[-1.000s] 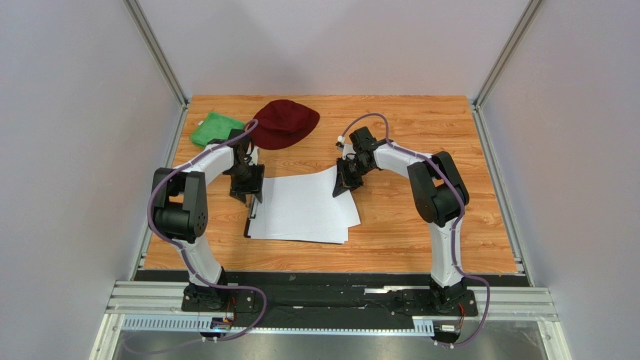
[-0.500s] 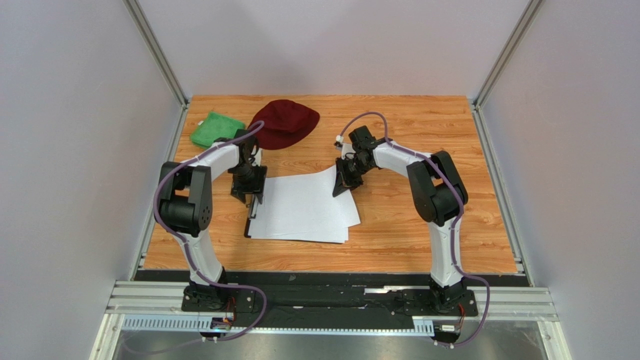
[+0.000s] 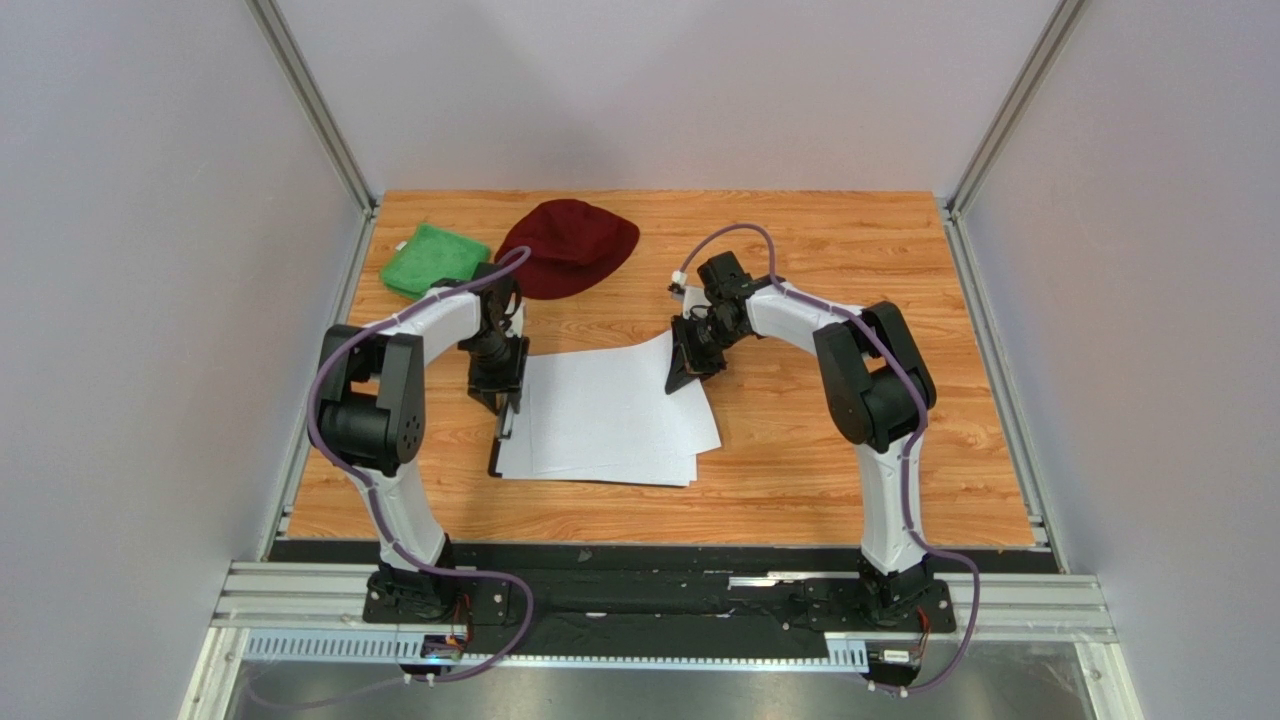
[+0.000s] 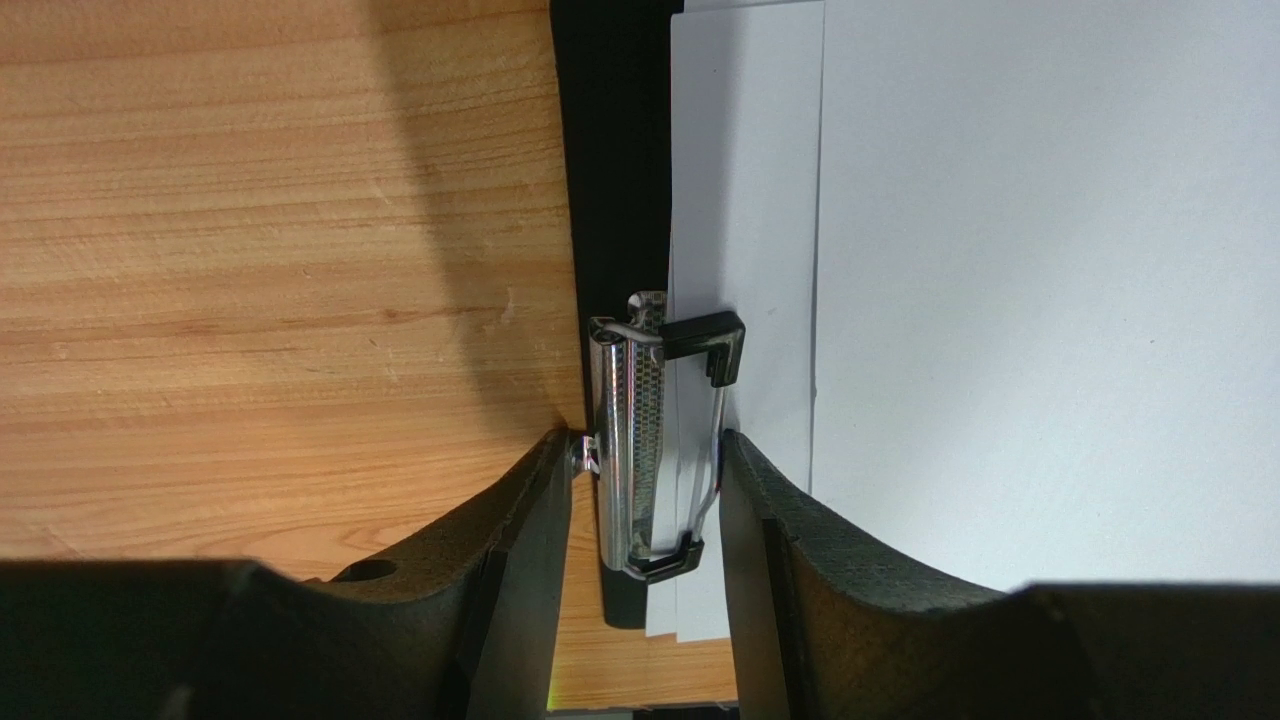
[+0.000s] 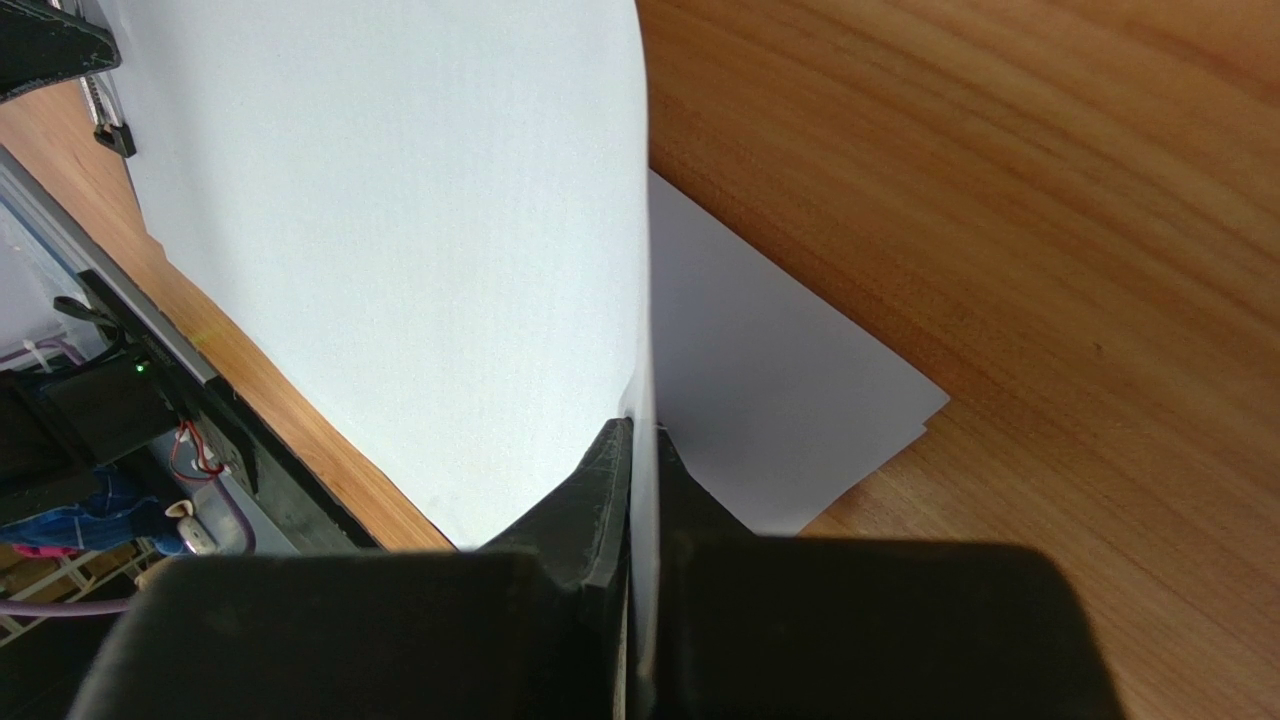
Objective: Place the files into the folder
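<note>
The files (image 3: 609, 413) are a stack of white sheets lying on the folder (image 3: 498, 450), of which only a black strip shows at the stack's left edge. In the left wrist view the folder (image 4: 616, 180) carries its silver clip (image 4: 631, 450) over the edge of the sheets (image 4: 1022, 270). My left gripper (image 4: 646, 465) straddles the clip, both fingers touching its sides; in the top view it (image 3: 499, 393) is at the stack's far left. My right gripper (image 5: 643, 450) is shut on the raised edge of the top sheet (image 5: 421, 225), at the stack's far right corner (image 3: 691, 368). A lower sheet (image 5: 781, 405) lies flat.
A dark red cap (image 3: 571, 245) and a green cloth (image 3: 431, 258) lie at the back left of the wooden table (image 3: 842, 450). Metal frame rails run along both sides of the table.
My left gripper has turned slightly and settled onto the clip at the stack's left edge. The right gripper and its held sheet have not visibly moved.
</note>
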You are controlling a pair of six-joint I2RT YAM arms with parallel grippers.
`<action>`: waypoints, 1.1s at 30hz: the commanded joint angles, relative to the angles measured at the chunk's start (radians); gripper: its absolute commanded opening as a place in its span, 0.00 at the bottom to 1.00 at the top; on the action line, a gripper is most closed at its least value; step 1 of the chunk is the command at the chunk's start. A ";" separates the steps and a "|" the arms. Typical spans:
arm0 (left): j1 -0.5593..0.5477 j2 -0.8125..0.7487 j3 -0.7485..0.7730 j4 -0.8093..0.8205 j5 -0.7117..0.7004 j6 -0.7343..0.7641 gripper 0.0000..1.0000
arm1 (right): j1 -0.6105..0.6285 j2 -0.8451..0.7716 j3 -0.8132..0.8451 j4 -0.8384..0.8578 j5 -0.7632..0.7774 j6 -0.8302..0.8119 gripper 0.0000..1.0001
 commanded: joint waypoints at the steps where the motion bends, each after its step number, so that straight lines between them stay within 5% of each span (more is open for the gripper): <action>1: -0.003 -0.006 -0.022 -0.006 -0.016 -0.006 0.38 | -0.007 -0.005 0.025 0.005 0.033 -0.022 0.00; 8: -0.003 -0.020 -0.041 -0.019 -0.002 -0.079 0.45 | -0.007 -0.021 0.031 -0.019 0.044 0.036 0.00; 14: -0.003 -0.042 -0.084 0.015 0.029 -0.184 0.32 | -0.003 -0.126 -0.110 0.097 0.015 0.217 0.07; 19: -0.003 -0.080 -0.114 0.036 0.049 -0.237 0.31 | -0.001 -0.127 -0.117 0.093 0.039 0.220 0.10; 25: -0.003 -0.103 -0.100 0.015 0.058 -0.221 0.50 | -0.001 -0.078 -0.052 0.044 0.005 0.135 0.09; 33: -0.009 -0.086 -0.108 0.000 0.029 -0.182 0.52 | -0.001 -0.055 -0.027 0.038 -0.001 0.110 0.07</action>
